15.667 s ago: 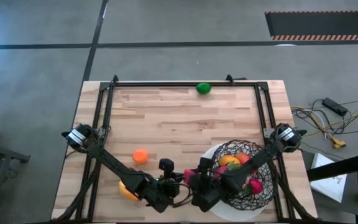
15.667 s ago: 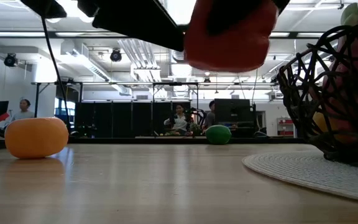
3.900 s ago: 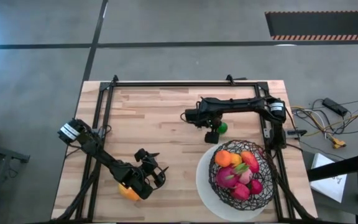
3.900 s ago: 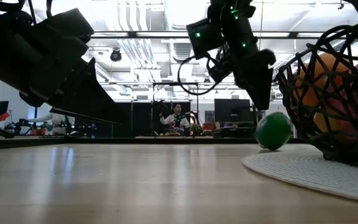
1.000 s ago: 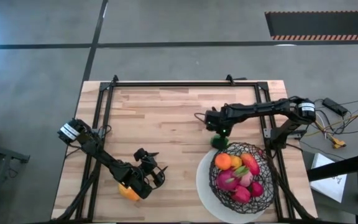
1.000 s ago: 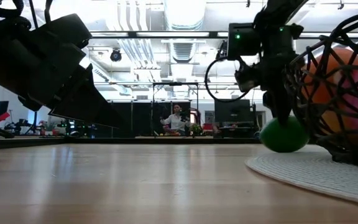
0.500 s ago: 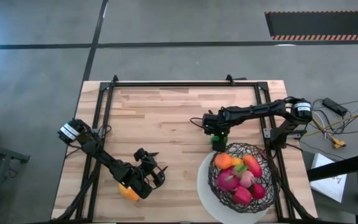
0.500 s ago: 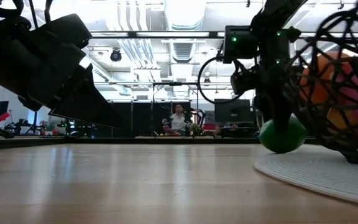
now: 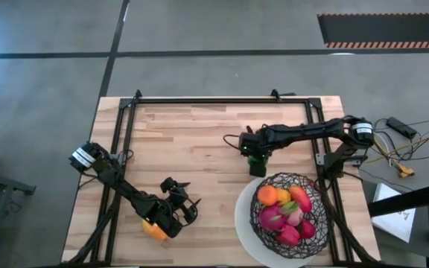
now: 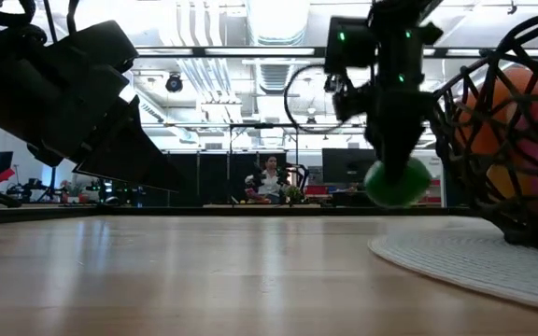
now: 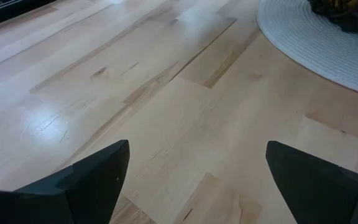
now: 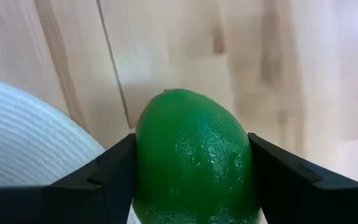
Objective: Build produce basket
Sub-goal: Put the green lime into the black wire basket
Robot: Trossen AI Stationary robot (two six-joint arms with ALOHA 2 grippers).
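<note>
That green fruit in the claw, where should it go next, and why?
Probably up and over the basket rim. The right claw is shut on the green fruit, and the low view shows it lifted off the table, just beside the basket where the other produce already sits.

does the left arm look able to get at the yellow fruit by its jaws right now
Not right now: the left gripper hovers open but points away from the yellow fruit, which lies behind its jaws, and the right gripper is busy gripping the lime.

Grey concrete floor, bright ceiling lights, seated person
</note>
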